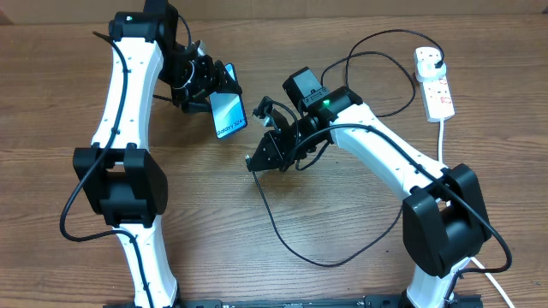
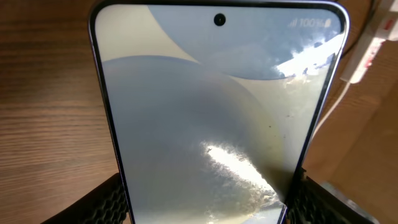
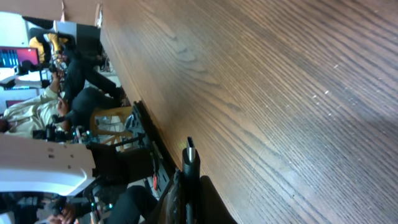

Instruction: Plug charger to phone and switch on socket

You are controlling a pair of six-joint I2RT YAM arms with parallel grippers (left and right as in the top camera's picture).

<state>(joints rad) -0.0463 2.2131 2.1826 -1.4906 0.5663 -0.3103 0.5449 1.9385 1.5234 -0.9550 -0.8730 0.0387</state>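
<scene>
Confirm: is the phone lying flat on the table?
No, the left gripper holds the phone tilted above the table.

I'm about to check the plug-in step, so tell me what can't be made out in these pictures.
Charging port of the phone: the left wrist view cuts off its lower end at the left claw; too small overhead.
Switch on the socket: too small overhead; only a corner at the left wrist view's edge.
Tip of the charger: dark, blurred in the right wrist view; too small overhead.
</scene>
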